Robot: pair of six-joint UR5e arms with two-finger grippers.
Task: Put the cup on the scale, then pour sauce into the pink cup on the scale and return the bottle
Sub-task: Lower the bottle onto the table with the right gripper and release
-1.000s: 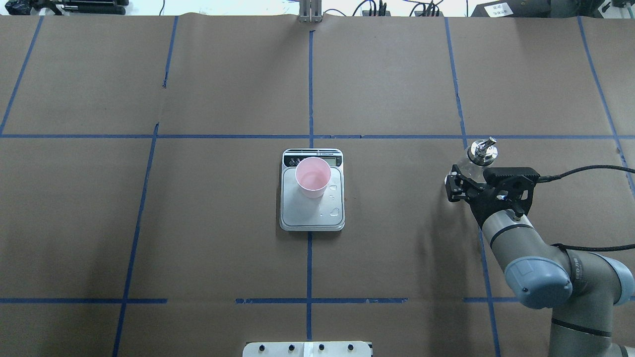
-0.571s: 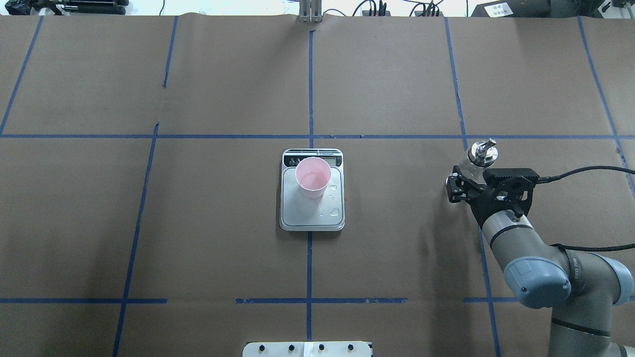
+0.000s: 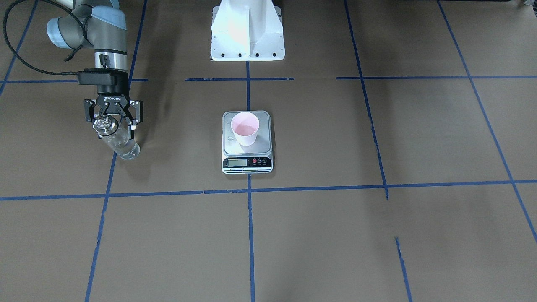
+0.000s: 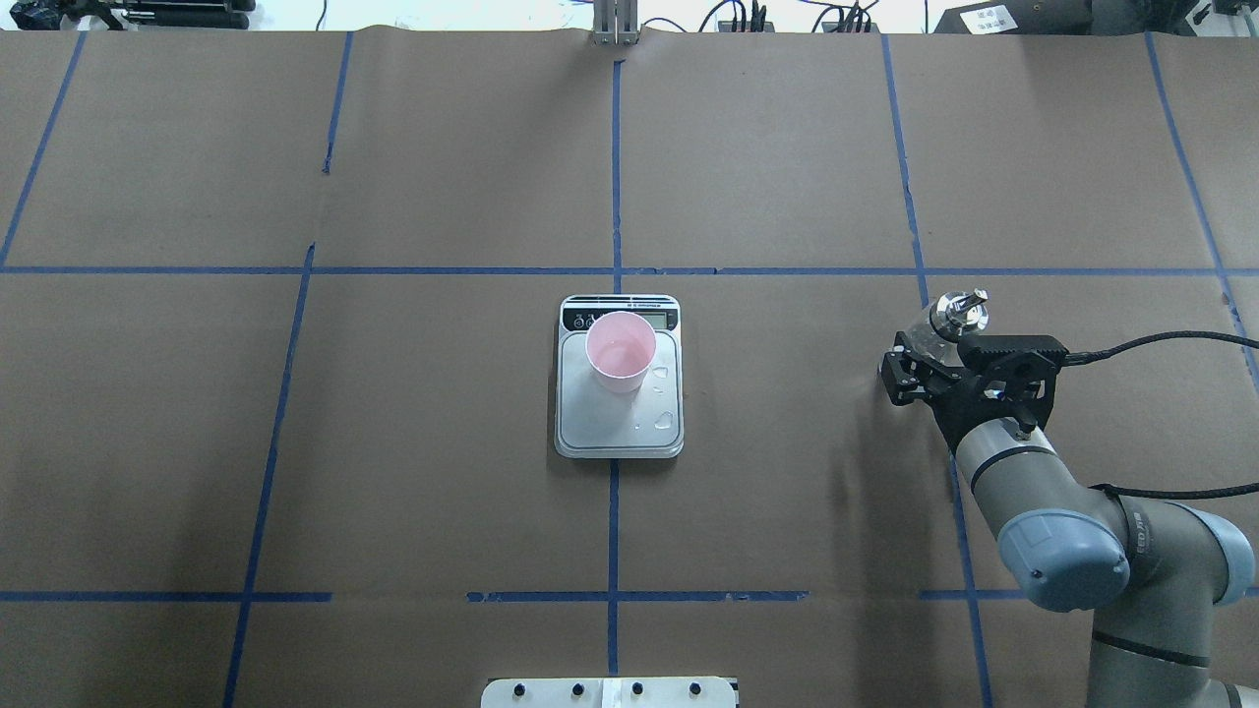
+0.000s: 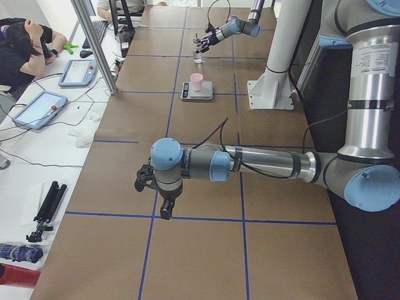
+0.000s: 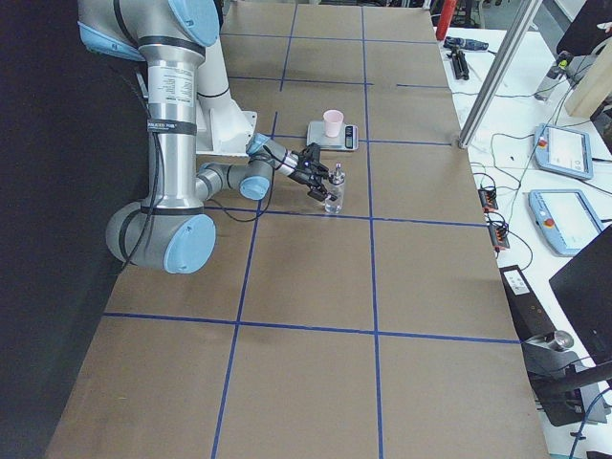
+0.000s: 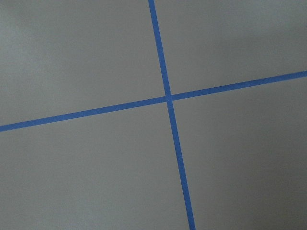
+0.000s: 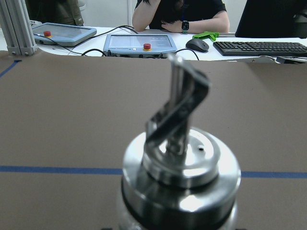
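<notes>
Brown table (image 4: 443,147); blue tape grid (image 4: 616,167); cluttered desk (image 5: 56,150).

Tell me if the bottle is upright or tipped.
Upright. In the right-side view the bottle stands vertical, spout on top, between the opening fingers of the right end effector; whether its base touches the table is unclear.
</notes>
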